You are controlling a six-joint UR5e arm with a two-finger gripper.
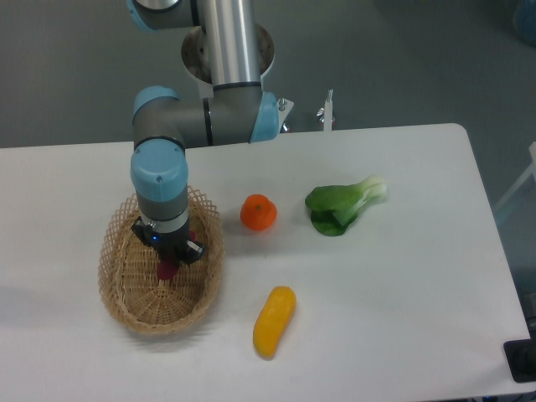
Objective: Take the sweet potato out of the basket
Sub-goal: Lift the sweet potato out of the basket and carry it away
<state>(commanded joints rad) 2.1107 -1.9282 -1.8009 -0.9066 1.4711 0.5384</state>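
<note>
A small magenta-maroon sweet potato (168,269) peeks out inside the tan wicker basket (126,306); the fingers (170,258) sit right on it, their opening hidden from view

Single fixed view, high and in front of the white table (402,276), looking steeply down, far enough back to take in nearly the whole tabletop. Arm base column (228,42) enters from top edge; grey floor behind. No second view to compare
</note>
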